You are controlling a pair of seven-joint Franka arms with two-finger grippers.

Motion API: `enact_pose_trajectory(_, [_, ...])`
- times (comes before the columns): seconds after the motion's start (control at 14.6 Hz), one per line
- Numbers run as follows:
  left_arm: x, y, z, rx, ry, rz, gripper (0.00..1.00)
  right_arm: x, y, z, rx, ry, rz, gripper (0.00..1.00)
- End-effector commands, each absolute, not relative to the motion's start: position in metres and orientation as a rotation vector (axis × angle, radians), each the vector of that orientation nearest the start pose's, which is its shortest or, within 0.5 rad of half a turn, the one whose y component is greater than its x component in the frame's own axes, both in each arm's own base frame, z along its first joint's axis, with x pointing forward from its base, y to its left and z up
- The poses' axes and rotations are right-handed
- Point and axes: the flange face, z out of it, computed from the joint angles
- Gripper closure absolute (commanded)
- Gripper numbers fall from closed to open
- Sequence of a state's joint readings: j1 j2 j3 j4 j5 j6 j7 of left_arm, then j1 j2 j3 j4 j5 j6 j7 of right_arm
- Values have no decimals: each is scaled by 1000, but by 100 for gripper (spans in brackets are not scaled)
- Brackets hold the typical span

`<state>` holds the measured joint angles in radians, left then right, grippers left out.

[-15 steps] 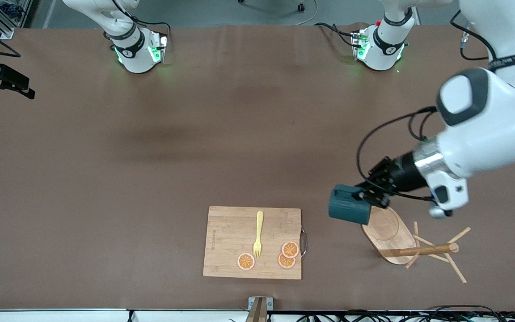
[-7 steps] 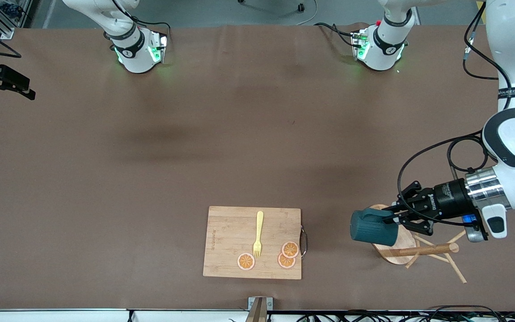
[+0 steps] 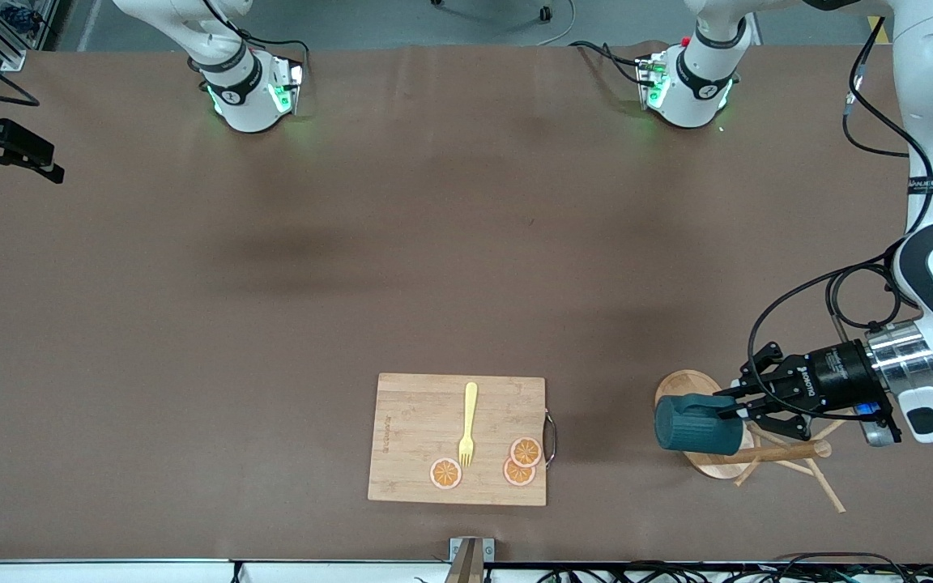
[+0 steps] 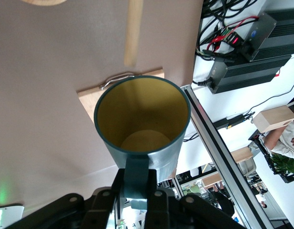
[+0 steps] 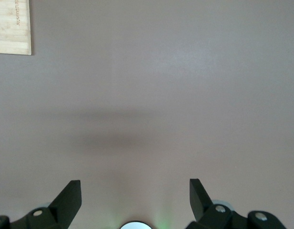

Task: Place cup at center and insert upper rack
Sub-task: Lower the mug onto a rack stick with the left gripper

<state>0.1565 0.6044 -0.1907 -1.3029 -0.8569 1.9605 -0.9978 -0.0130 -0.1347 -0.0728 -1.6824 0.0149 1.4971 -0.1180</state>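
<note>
Teal ribbed cup [image 3: 696, 423] with yellow inside hangs sideways over the upright wooden mug tree [image 3: 746, 444], its handle pinched by the left gripper [image 3: 735, 411]. Right gripper [image 5: 135, 198] waits, jaws wide apart.

Just a big brown table [image 3: 402, 243], grey floor [image 3: 402, 20] past it, power supplies [image 4: 261, 52] and cables [image 4: 223, 19] alongside

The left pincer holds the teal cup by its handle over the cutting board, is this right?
Not quite. The left pincer does hold the teal cup by its handle, but over the standing mug tree, not the cutting board, as the front view shows.
</note>
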Motion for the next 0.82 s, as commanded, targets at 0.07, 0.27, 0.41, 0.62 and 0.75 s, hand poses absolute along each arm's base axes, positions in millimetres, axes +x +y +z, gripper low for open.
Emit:
enact_pose_trajectory(0.07, [740, -11, 421, 1771, 1322, -506, 100, 494, -46, 638, -3126, -35, 59, 0])
enact_pose_trajectory(0.27, [741, 1, 411, 1761, 1306, -500, 100, 493, -45, 636, -3126, -42, 78, 0])
enact_pose_trajectory(0.41, [744, 14, 399, 1683, 1310, -523, 100, 491, -45, 638, -3128, -52, 85, 0])
enact_pose_trajectory(0.62, [745, 17, 394, 1664, 1306, -528, 99, 480, -50, 642, -3120, -41, 142, 0])
enact_pose_trajectory(0.75, [745, 26, 388, 1667, 1303, -516, 99, 467, -49, 655, -3126, -42, 132, 0])
